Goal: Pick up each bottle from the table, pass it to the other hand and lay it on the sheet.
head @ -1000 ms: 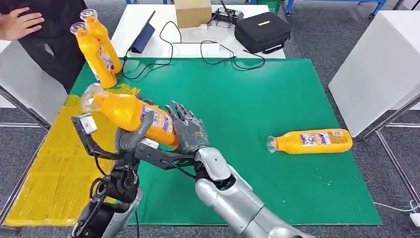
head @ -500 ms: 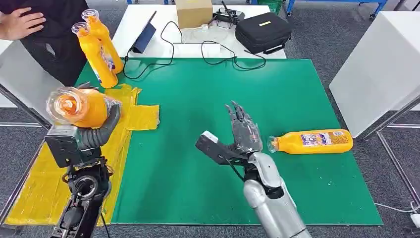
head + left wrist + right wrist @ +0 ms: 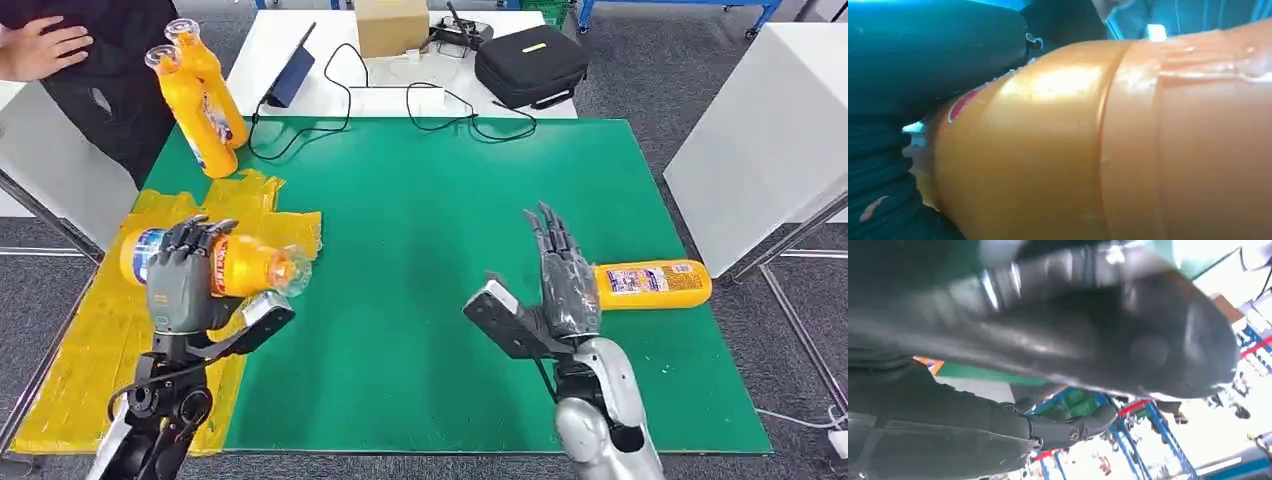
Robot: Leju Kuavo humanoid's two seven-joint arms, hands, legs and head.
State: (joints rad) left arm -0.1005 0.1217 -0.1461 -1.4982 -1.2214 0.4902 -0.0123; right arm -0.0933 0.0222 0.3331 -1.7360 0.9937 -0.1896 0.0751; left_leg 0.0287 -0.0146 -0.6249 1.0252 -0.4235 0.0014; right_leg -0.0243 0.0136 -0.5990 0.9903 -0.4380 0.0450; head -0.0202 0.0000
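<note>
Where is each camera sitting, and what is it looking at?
Head view: high on the robot, looking down at the green mat and yellow sheet; both arms show, the left hand gripping a bottle, the right hand open beside a lying bottle.
Left wrist view: behind the left hand, pressed close to the orange bottle; dark fingers show.
Right wrist view: behind the right hand, facing its dark fingers and the room beyond.
Shared: head and left wrist views both show the held bottle.

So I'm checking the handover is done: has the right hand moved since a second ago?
Yes. The right hand has swung away from the held bottle, across the green mat, to the lying bottle.
</note>
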